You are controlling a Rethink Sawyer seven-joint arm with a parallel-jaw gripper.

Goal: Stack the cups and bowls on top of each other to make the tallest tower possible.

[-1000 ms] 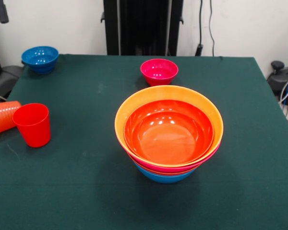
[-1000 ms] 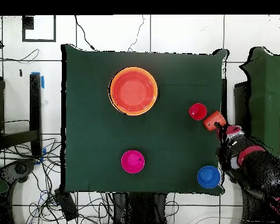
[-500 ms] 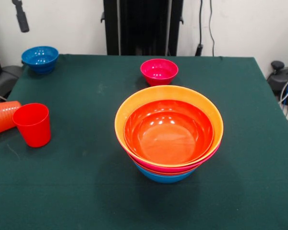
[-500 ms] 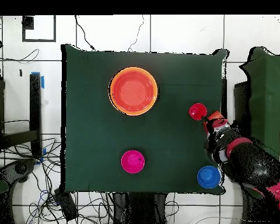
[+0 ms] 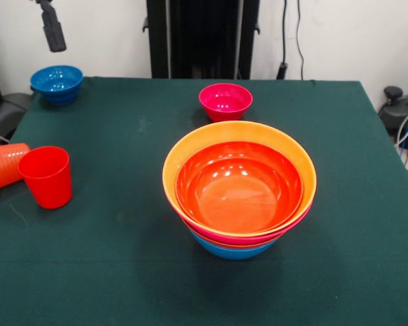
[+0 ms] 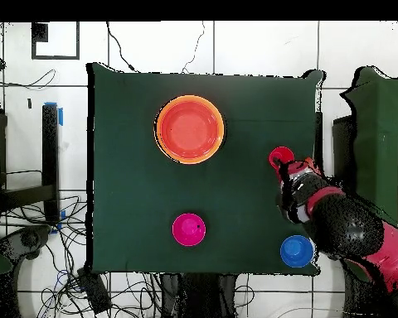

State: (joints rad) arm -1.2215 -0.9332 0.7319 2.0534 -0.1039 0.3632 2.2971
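At the far left edge of the front view the orange cup (image 5: 3, 165) lies on its side, partly cut off by the frame, touching the upright red cup (image 5: 47, 176) just to its right. In the upper left the small blue bowl (image 5: 56, 83) sits at the table's (image 5: 109, 272) corner, and the gripper (image 5: 53, 27) hangs high above the upright red cup; only a dark tip shows, so I cannot tell whether it is released or clenched. In the upper middle the magenta bowl (image 5: 225, 101) stands alone. Right of centre is the tower (image 5: 239, 187): a blue base, pink and orange rims, and a red-orange bowl nested on top. By my reading the large bowls are done, and both small bowls and both cups are left. The cups and the blue bowl sit close to table edges, leaving little margin there, while broad bare cloth lies around the tower and to the right.
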